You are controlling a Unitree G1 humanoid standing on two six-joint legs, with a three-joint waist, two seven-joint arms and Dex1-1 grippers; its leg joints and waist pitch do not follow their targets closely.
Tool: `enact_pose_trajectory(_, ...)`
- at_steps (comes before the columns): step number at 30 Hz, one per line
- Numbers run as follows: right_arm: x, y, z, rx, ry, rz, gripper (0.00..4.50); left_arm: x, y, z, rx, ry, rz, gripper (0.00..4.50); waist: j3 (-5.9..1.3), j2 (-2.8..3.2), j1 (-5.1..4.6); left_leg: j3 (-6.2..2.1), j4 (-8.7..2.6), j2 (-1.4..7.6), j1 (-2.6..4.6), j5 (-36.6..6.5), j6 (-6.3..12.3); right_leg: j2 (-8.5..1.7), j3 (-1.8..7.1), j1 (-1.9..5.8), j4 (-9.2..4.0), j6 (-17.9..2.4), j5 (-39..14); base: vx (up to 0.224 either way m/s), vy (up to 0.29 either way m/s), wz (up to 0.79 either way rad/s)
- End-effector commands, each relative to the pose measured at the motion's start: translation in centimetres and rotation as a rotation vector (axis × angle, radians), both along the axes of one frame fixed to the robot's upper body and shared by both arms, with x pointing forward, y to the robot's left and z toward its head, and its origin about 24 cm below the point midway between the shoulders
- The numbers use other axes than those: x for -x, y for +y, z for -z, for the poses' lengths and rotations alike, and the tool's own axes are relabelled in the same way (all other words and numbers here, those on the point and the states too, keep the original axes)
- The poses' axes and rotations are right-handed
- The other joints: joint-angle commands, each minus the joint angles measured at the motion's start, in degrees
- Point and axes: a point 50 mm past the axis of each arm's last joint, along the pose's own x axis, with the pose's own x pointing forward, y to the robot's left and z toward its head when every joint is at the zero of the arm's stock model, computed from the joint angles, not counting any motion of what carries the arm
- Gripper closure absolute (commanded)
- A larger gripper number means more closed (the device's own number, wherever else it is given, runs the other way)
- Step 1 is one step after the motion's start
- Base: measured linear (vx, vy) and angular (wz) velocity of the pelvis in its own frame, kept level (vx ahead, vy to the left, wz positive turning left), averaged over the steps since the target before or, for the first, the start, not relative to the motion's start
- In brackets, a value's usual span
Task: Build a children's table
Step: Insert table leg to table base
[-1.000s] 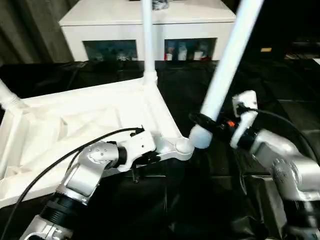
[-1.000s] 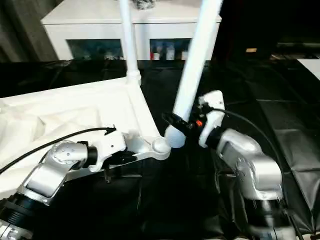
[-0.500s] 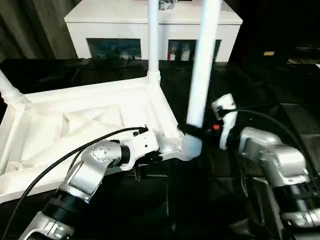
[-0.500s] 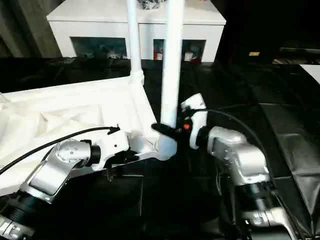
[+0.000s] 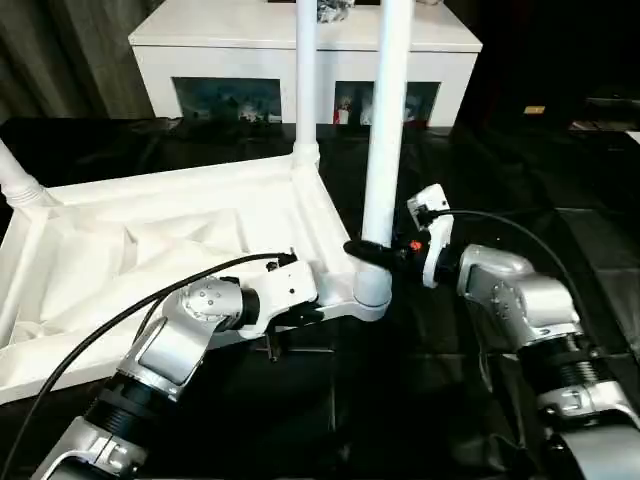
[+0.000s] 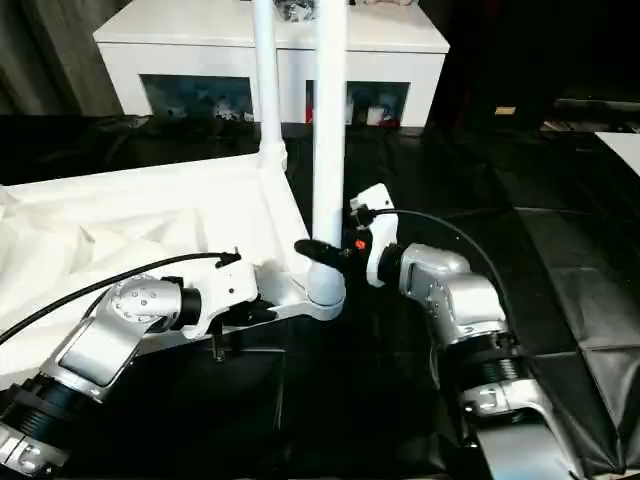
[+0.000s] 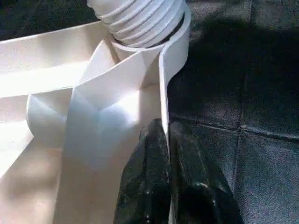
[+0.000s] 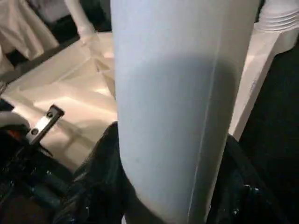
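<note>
white plastic table top (image 5: 150, 250) lies upside down, ribbed underside up, on a black cloth-covered surface (image 5: 520, 200) in the left eye view, toward the surface's left and near side. far right corner of the top has a leg (image 5: 304, 70) standing upright in its socket; another leg's base (image 5: 18, 185) sticks out at the far left corner. near right corner socket (image 5: 372, 295) has a second upright leg (image 5: 385, 130) set on it. left gripper (image 5: 300, 315) reaches in from the near side and pinches the top's near edge just beside that socket, fingers nearly together on the thin wall. right gripper (image 5: 365, 252) comes from the right and wraps the leg low down, just above the socket, claw about half wide and filled by the leg. white low cabinet (image 5: 300, 50) with dark glass openings stands past the far edge of the surface. right eye view: same layout, gripped leg (image 6: 328, 130) upright at the near right corner, right gripper (image 6: 318, 250) clamped on its lower end. left wrist view: two black fingers (image 7: 149, 186) squeeze the top's thin edge wall (image 7: 164, 93), one each side; threaded leg end (image 7: 140, 18) sits in the corner socket ahead. right wrist view: leg (image 8: 182, 107) held between black fingers (image 8: 100, 182) on both sides, ribbed underside (image 8: 70, 84) beyond.
</note>
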Motion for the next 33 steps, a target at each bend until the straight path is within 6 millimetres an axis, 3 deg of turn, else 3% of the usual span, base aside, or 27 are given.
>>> enact_pose_trajectory(1,0.2,-1.1,1.3,0.023,0.038,0.060,2.67,0.4,0.5,1.6,-0.060,0.056,-0.013,4.50,-3.03,-0.21,0.04,-0.50,-4.03,2.77,0.05,-4.9,2.96,-3.96,1.90,2.77,-3.54,-15.9,-4.1,0.000,0.000,0.00)
enact_pose_trajectory(3,0.7,-1.4,1.9,-0.019,0.037,0.091,2.67,0.4,0.6,1.5,-0.059,0.048,-0.018,4.50,-2.99,0.03,0.08,-0.52,-4.09,2.80,0.02,-5.5,2.60,-4.01,1.97,2.71,-3.66,-15.5,-4.4,0.000,0.000,0.00)
enact_pose_trajectory(14,1.2,-1.7,2.5,-0.076,0.034,0.135,2.67,0.3,0.7,1.4,-0.058,0.041,-0.021,4.50,-3.09,-0.16,-0.08,-0.59,-4.30,2.81,0.10,-6.6,2.03,-3.86,1.86,2.64,-3.76,-15.4,-4.6,0.000,0.000,0.00)
enact_pose_trajectory(15,1.8,-1.8,3.0,-0.111,0.008,0.171,2.67,0.1,0.7,1.3,-0.053,0.032,-0.024,4.50,-3.06,0.02,-0.11,-0.60,-4.34,2.81,0.09,-6.8,1.96,-3.85,1.86,2.64,-3.81,-15.4,-4.6,0.000,0.000,0.00)
enact_pose_trajectory(16,2.5,-2.0,3.4,-0.119,-0.052,0.213,2.67,-0.1,0.7,1.2,-0.048,0.021,-0.027,4.50,-3.04,1.35,0.11,-0.56,-4.33,2.85,0.23,-7.8,1.33,-3.95,1.96,2.36,-4.08,-14.9,-4.1,0.000,0.000,0.00)
enact_pose_trajectory(18,2.5,-2.0,3.4,-0.119,-0.052,0.213,2.67,-0.1,0.7,1.2,-0.048,0.021,-0.027,4.50,-3.25,0.52,0.09,-0.76,-4.54,2.88,0.09,-7.6,1.07,-3.80,1.76,2.82,-3.69,-15.0,-1.9,0.000,0.000,0.00)
enact_pose_trajectory(19,3.4,-2.1,3.7,-0.079,-0.136,0.233,2.67,-0.2,0.7,1.1,-0.042,0.009,-0.031,4.50,-3.12,0.41,-0.03,-0.75,-4.59,2.77,-0.06,-7.9,1.36,-3.72,1.72,2.82,-3.76,-15.0,-2.4,0.000,0.000,0.00)
enact_pose_trajectory(23,4.4,-2.1,3.7,-0.018,-0.223,0.232,2.67,-0.3,0.7,0.9,-0.038,0.006,-0.034,4.50,-2.87,0.73,-0.03,-0.79,-4.86,2.80,0.10,-11.6,0.90,-3.83,1.84,2.53,-4.52,-13.7,-9.4,0.000,0.000,0.00)
enact_pose_trajectory(24,4.4,-2.2,3.7,-0.021,-0.232,0.244,2.67,-0.3,0.7,0.9,-0.039,0.006,-0.034,4.50,-2.91,0.85,0.10,-0.59,-4.68,2.87,0.46,-11.9,0.90,-3.80,2.04,2.11,-4.68,-13.5,-9.7,0.000,0.000,0.00)
enact_pose_trajectory(26,4.7,-2.5,3.7,-0.027,-0.256,0.284,2.67,-0.3,0.7,0.9,-0.040,0.006,-0.034,4.50,-2.91,0.96,-0.04,-0.76,-4.87,2.87,-0.03,-11.1,1.12,-3.68,1.94,2.38,-4.38,-13.7,-7.3,0.000,0.000,0.00)
enact_pose_trajectory(28,5.2,-2.3,3.7,-0.011,-0.279,0.273,2.67,-0.4,0.8,0.9,-0.041,0.004,-0.035,4.50,-2.84,1.03,-0.07,-0.86,-5.00,2.89,-0.09,-11.7,1.12,-3.77,1.92,2.42,-4.47,-13.4,-8.0,0.000,0.000,0.00)
enact_pose_trajectory(32,5.7,-1.8,3.7,0.049,-0.317,0.199,2.67,-0.5,0.9,0.9,-0.045,0.003,-0.034,4.50,-2.78,0.86,-0.19,-0.86,-5.04,2.87,-0.08,-11.9,1.22,-3.73,1.92,2.36,-4.53,-13.1,-8.7,0.000,0.000,0.00)
enact_pose_trajectory(33,5.6,-1.7,3.7,0.058,-0.306,0.185,2.67,-0.5,0.9,0.9,-0.047,0.003,-0.035,4.50,-2.76,0.55,-0.22,-0.74,-4.98,2.85,0.00,-12.1,1.32,-3.69,1.99,2.32,-4.68,-12.9,-9.3,0.000,0.000,0.00)
